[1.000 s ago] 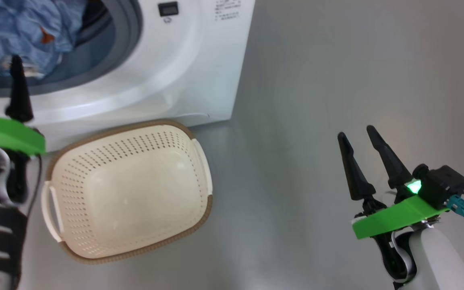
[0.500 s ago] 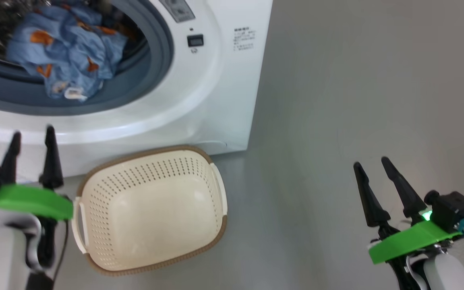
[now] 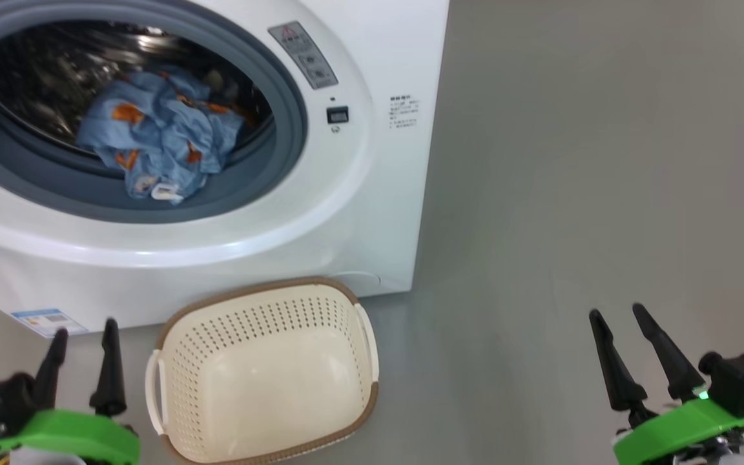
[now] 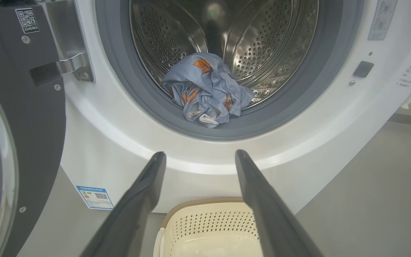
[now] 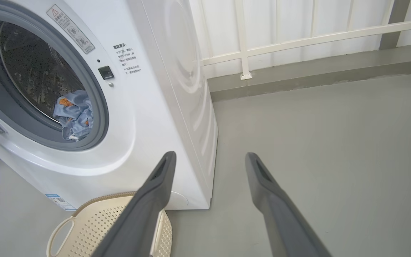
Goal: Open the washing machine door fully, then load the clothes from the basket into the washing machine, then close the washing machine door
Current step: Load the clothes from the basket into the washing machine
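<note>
Evidently loading is done: the basket (image 3: 249, 323) stands empty on the floor, just near of the washing machine (image 3: 372, 194), placed close under its mouth for a short carry. The clothes (image 4: 205, 91) lie bunched at the near lip of the drum (image 4: 262, 43), lower edge resting on the grey rubber ring (image 4: 298, 103); my guess is they could snag on closing. The washing machine door (image 4: 30, 117) hangs swung out to the left, leaving the mouth clear. Left gripper (image 3: 84, 329), left of the basket: jaws parted, nothing held, nearest the door, so best placed to push it. Right gripper (image 3: 616, 311), well apart at right: jaws parted, nothing held.
</note>
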